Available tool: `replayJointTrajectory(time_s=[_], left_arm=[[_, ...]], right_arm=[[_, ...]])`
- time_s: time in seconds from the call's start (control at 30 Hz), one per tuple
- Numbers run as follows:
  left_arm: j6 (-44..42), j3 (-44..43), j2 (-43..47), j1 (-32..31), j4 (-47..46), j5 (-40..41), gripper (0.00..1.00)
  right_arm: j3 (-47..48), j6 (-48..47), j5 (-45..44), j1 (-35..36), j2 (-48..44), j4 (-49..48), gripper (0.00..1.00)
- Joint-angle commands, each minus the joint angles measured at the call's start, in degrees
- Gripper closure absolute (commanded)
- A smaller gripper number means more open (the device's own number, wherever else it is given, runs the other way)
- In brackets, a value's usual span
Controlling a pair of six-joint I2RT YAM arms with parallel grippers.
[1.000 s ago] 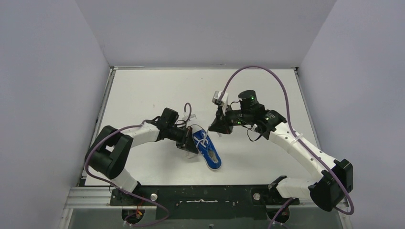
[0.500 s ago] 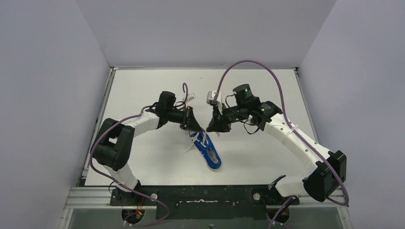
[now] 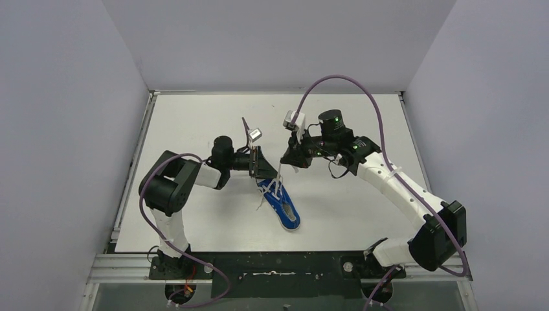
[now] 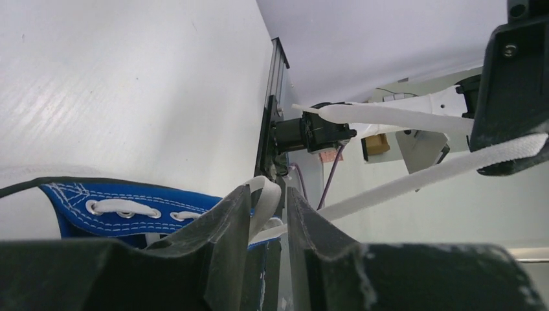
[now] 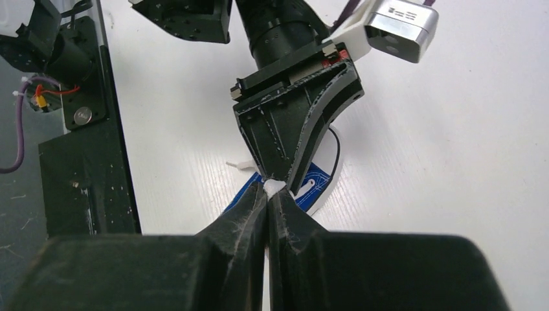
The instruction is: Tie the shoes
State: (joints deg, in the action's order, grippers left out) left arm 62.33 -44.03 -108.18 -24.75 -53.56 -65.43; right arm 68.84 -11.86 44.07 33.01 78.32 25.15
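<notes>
The blue sneaker point(image 3: 283, 206) with white laces lies on the white table point(image 3: 194, 123), toe toward the far left. It also shows in the left wrist view point(image 4: 129, 214) and in the right wrist view point(image 5: 318, 183). My left gripper point(image 3: 262, 171) hovers just above its toe end, opening around a folded white lace point(image 4: 270, 197). My right gripper point(image 3: 285, 161) sits close to the right of it, shut on the other lace end point(image 5: 272, 187). A taut lace point(image 4: 414, 181) runs from the shoe up to the right gripper. The two grippers face each other with a gap between them.
Grey walls enclose the table on three sides. A black base rail point(image 3: 272, 265) runs along the near edge. Purple cables point(image 3: 349, 87) arch over both arms. A metal rail point(image 3: 136, 162) borders the table's left side.
My left gripper has risen from the shoe's left side to above its toe end, drawing a lace up. My right gripper shifted slightly back, pulling its lace taut.
</notes>
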Motion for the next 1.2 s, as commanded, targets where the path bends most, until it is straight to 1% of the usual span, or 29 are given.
replayJointTrajectory(time_s=[0.0,0.1,0.3,0.53,0.67,0.7,0.8,0.9,1.03,1.07,1.17], left_arm=[[9.4,0.4,-1.6,-0.4,-20.8,-0.7,0.72],[9.7,1.2,-1.8,-0.3,-22.5,-0.6,0.69],[12.1,2.1,-2.9,-0.5,-26.5,-0.7,0.68],[11.5,3.2,-3.1,-1.2,-26.3,-0.4,0.68],[11.5,3.3,-3.6,-1.5,-26.3,-0.4,0.66],[11.3,3.1,-3.4,-1.8,-25.8,-0.4,0.65],[6.0,2.5,-1.7,-2.8,-18.5,0.5,0.64],[0.8,2.0,0.3,-3.1,-11.2,1.3,0.69],[-3.3,1.4,3.1,-2.1,-4.1,1.4,0.91],[-4.2,1.4,3.8,-1.7,-2.6,1.4,0.94],[-7.1,1.1,6.0,-1.2,2.1,1.4,0.99]], right_arm=[[0.6,2.7,-1.7,-1.0,0.6,-5.7,1.00],[0.9,2.9,-3.1,-1.3,0.9,-4.9,1.00],[-0.3,4.1,-5.1,-2.8,0.4,-5.5,1.00],[-0.8,5.8,-5.7,-3.5,1.9,-6.8,1.00],[-1.5,7.2,-6.1,-3.9,1.8,-8.6,1.00],[-1.4,7.1,-5.6,-3.9,1.9,-8.7,1.00],[-1.2,7.6,-4.2,-3.8,2.8,-9.3,1.00],[-0.8,8.1,-3.5,-3.8,3.5,-10.3,1.00],[-1.4,9.9,-3.6,-4.0,5.2,-13.9,1.00],[-1.2,11.5,-4.1,-4.0,6.4,-15.0,1.00],[0.4,21.8,-5.1,-3.9,11.3,-18.3,1.00]])
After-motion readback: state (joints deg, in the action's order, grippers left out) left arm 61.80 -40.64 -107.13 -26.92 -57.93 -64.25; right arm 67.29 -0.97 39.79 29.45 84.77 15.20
